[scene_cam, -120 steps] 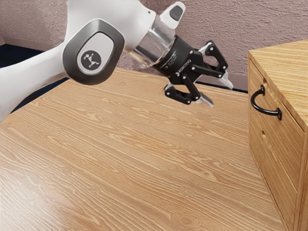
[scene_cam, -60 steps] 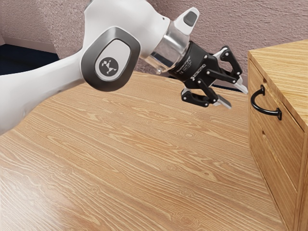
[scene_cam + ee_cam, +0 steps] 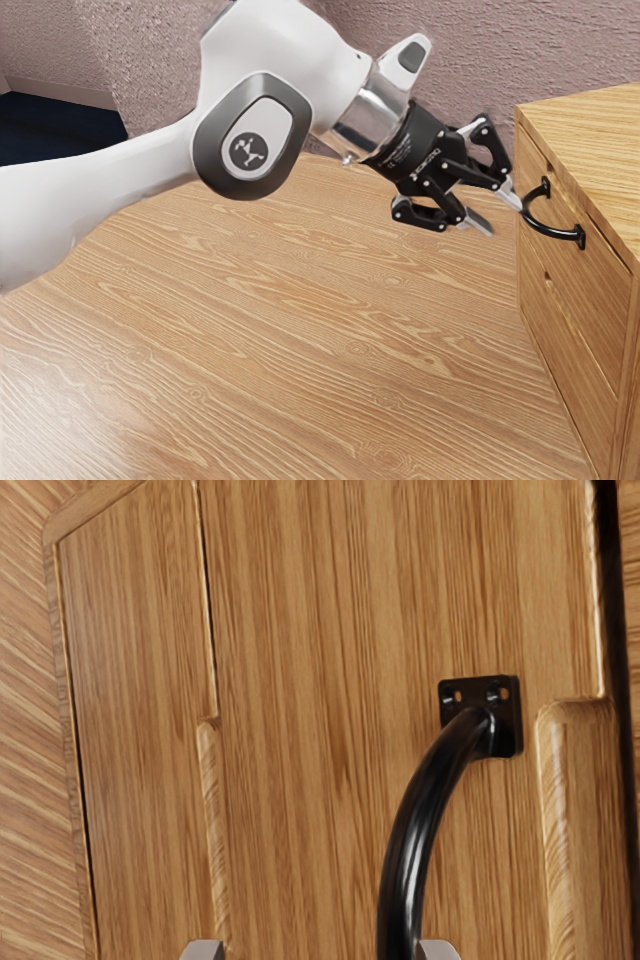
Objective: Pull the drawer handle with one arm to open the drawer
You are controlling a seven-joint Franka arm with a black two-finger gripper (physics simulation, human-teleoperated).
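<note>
As seen in the exterior view, logged the gripper [image 3: 500, 213] held in the air above the table [image 3: 300, 330], carried on the white arm [image 3: 120, 200] reaching in from the exterior view's left. Recorded its fingers spread apart, clasping nothing. Found the upper fingertip [image 3: 508, 193] right at the curved top of the handle [image 3: 548, 229]; cannot tell whether touching or just short. Found the lower fingertip [image 3: 480, 224] a little off the handle, toward the exterior view's left, over bare tabletop.

Located the handle on the front of the upper drawer [image 3: 562, 205] of the wooden cabinet [image 3: 600, 120], at the exterior view's right edge. Noted a black arched bar, fastened at both ends, bowing out toward the gripper. Noted the drawer front lying flush with the cabinet face, in line with the lower panel [image 3: 570, 350] beneath: shut.

In the wrist view, looked straight at the drawer [image 3: 300, 680] front. Saw the handle [image 3: 425, 810] curving from its black mounting plate [image 3: 480, 715], with two screw holes, toward the hand. Saw two grey fingertips [image 3: 203, 949] with the bar passing between them, tight beside one and well apart from the other. Cannot tell depth here: whether the tips reach around the bar or stop in front of it.
</note>
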